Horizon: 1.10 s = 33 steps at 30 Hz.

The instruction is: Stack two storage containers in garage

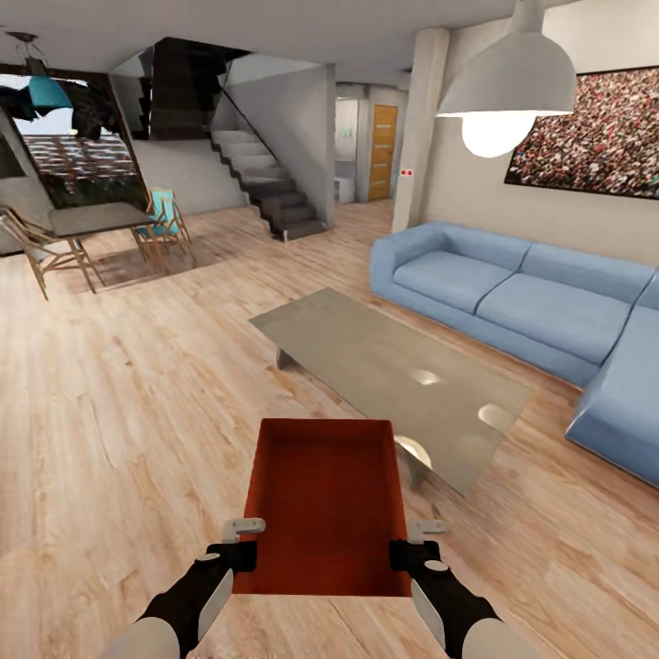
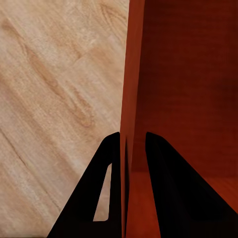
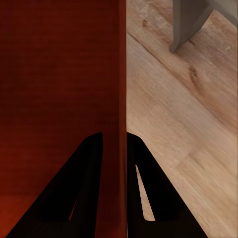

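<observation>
Orange-red plastic is what we see first: one storage container [image 1: 322, 499] sits at the lower centre of the head view, held above the light wood plank floor [image 1: 119, 394] of the living room. It is open at the top and we look straight down into it.

Our left gripper [image 1: 240, 556] holds the container's left side wall near the close corner, at the lower left of the frame. In the left wrist view the two black fingers [image 2: 166, 193] stand one on each side of the thin red wall [image 2: 130, 89], pressed against it. Our right gripper [image 1: 405, 554] does the same on the right side wall, and the right wrist view shows its fingers [image 3: 87, 188] closed on that wall [image 3: 121, 74] too.

Behind the container, at the centre of the head view, stands a grey low table [image 1: 394, 375]; its near corner is just beside the container's far right corner. A blue sofa [image 1: 522, 302] fills the right side. At the upper left are a dining table with chairs [image 1: 87, 229], and a staircase [image 1: 265, 183] rises at the upper centre. A white lamp [image 1: 508, 82] hangs at the upper right.
</observation>
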Tool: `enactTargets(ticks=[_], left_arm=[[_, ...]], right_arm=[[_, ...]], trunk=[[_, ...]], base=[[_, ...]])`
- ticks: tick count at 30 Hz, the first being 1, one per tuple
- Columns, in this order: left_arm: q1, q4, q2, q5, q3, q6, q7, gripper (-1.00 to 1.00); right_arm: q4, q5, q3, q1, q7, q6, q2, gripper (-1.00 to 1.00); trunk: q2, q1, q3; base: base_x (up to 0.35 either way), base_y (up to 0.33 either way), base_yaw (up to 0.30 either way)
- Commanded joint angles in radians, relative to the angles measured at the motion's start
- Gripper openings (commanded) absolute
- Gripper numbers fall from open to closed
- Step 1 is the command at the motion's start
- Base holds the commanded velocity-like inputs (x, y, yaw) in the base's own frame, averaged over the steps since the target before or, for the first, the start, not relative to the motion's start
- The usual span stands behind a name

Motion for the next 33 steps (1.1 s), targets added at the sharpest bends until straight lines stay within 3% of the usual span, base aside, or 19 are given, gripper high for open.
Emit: enactTargets(ticks=[1, 33], left_arm=[[0.000, 0.001, 0.004, -0.007, -0.011, 0.007, 0.010, -1.00], [0.000, 0.001, 0.004, -0.007, -0.011, 0.007, 0.010, -1.00]], right_arm=[[-0.059, 0.019, -0.005, -0.001, -0.037, 0.000, -0.022, -1.00], [-0.059, 0.019, -0.003, -0.001, -0.037, 0.000, -0.022, -1.00]], trunk=[[-0.002, 0.000, -0.002], [-0.002, 0.000, -0.002]], base=[[0.000, 0.000, 0.261], [0.000, 0.000, 0.261]])
